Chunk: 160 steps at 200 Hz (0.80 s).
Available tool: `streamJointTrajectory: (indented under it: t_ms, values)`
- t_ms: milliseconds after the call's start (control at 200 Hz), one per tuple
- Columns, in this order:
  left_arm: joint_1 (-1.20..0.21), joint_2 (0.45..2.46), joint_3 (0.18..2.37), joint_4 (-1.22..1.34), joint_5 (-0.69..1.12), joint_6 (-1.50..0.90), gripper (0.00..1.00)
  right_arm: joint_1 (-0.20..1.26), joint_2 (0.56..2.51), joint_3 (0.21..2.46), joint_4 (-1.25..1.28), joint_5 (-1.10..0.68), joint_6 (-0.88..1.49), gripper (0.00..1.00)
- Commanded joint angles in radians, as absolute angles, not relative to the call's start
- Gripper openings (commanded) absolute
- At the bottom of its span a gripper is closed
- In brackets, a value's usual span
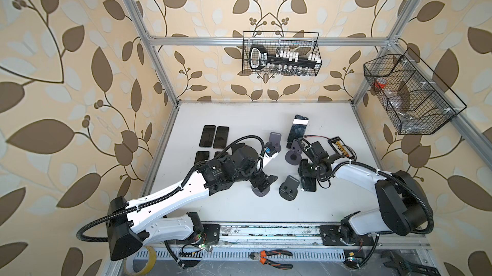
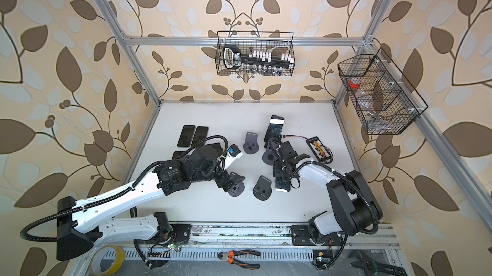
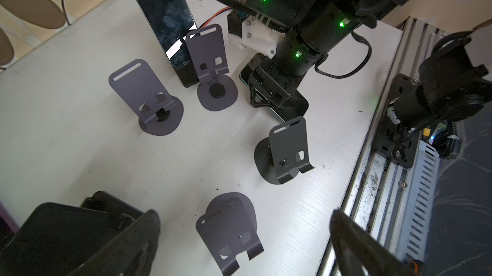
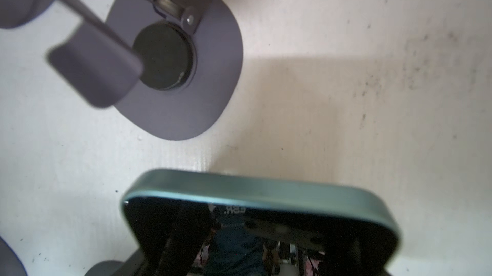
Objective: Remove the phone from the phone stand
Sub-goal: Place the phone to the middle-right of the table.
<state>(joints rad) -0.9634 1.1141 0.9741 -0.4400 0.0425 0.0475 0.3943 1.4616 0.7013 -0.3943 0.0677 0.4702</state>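
Note:
A dark-screened phone (image 1: 308, 184) with a teal edge (image 4: 261, 190) lies flat, low over the white table, off every stand. My right gripper (image 1: 305, 174) is shut on it from above; I cannot tell whether the phone touches the table. An empty dark grey phone stand (image 1: 288, 187) stands just left of it, and an empty purple stand (image 4: 173, 101) just behind. My left gripper (image 3: 243, 225) hangs open over another empty stand (image 3: 229, 232), touching nothing. A second phone (image 1: 298, 128) leans upright on a stand at the back.
Several phones (image 1: 214, 136) lie flat at the table's left. A further empty purple stand (image 1: 275, 141) sits mid-table. A connector board (image 1: 342, 149) with wires lies behind the right arm. Wire baskets (image 1: 282, 53) hang on the walls. Pliers (image 1: 271, 257) lie by the front rail.

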Motion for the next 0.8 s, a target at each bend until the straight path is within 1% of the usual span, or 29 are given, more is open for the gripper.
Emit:
streamJointTrajectory:
  t_ms: [0,395,560,795]
  values:
    - [-0.973,1.088,0.983,-0.434,0.022,0.033,0.99,0.393,1.494,0.701,-0.378,0.058,0.468,0.63]
    - [-0.972,1.090,0.987,-0.435,0.017,0.027,0.99,0.391,1.508,0.695,-0.370,0.071,0.476,0.64]
    - [-0.973,1.094,0.991,-0.438,0.018,0.026,0.99,0.392,1.509,0.692,-0.374,0.075,0.477,0.69]
    - [-0.972,1.088,0.992,-0.443,0.020,0.017,0.99,0.391,1.512,0.688,-0.379,0.082,0.468,0.72]
